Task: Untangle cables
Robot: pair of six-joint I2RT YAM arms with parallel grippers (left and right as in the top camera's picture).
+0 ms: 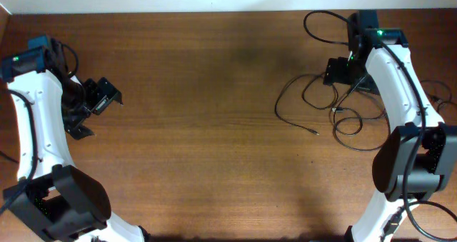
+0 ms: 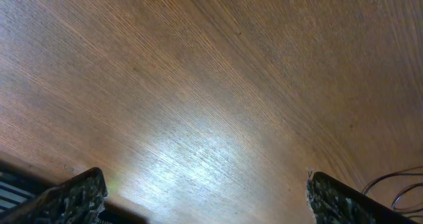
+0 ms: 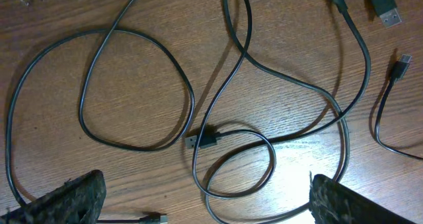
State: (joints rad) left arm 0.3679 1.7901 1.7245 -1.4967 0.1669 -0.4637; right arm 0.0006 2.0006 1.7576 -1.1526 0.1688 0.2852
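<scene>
Brown wood table (image 1: 207,128) fills the overhead view. I see the left gripper (image 1: 96,110) at left centre and the right gripper (image 1: 341,74) at upper right, above the cables (image 1: 335,111) looping at right centre.

Left wrist view: fingertips (image 2: 73,196) stand apart, with wood between them.

Right wrist view: fingertips (image 3: 66,197) stand apart, gripping nothing. 1 plug (image 3: 200,141) lies mid-frame among the loops.

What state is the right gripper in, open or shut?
Open: the right gripper has fingertips wide apart, gripping nothing; cables lie on the table below.
</scene>
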